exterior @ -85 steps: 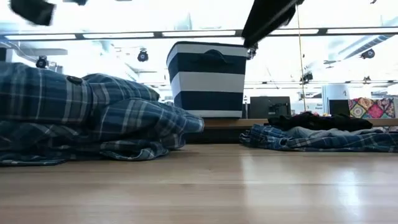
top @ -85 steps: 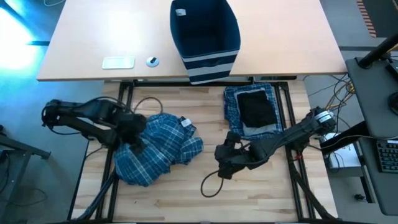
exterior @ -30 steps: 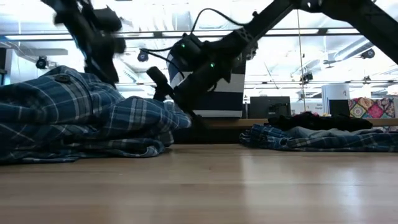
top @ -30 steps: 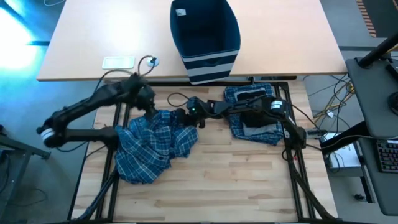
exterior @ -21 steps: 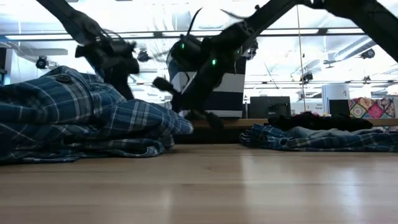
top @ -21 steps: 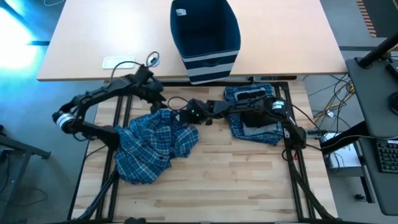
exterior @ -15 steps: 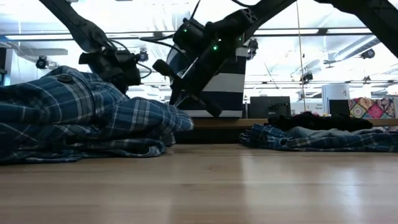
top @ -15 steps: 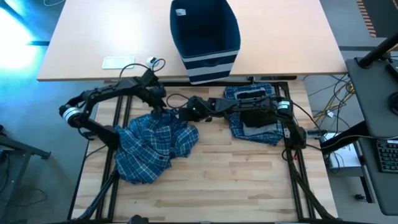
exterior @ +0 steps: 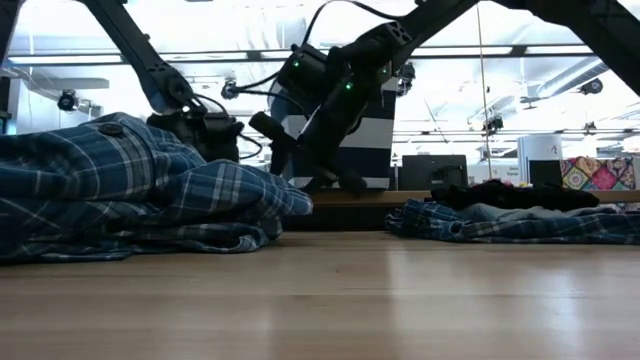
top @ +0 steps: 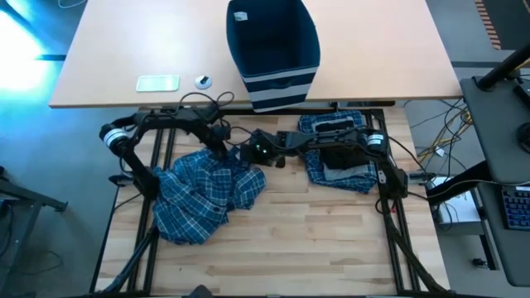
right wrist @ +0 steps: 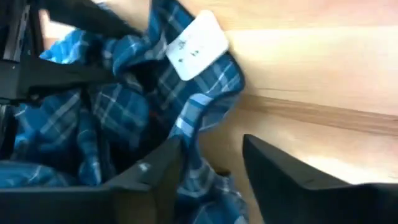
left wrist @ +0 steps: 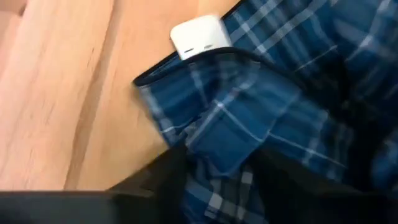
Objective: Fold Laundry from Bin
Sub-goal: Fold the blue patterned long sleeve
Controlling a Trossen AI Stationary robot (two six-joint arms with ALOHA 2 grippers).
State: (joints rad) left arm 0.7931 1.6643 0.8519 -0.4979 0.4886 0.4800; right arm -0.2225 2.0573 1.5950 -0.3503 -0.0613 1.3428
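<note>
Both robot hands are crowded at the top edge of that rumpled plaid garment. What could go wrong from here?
The left hand and right hand sit very close together, so they might bump or get in each other's way. Each seems to have only a bit of the plaid garment near its white label between its fingers, so the cloth could slip free. If they pull apart unevenly, the bunched fabric may twist instead of spreading flat.

The plaid garment (left wrist: 292,118) runs off the left wrist view's edges, and blur hides whether the jaws there pinch it. Print on its white tag (right wrist: 196,43) is too small to read. The bin (exterior: 345,140) sits half hidden behind the right arm.
</note>
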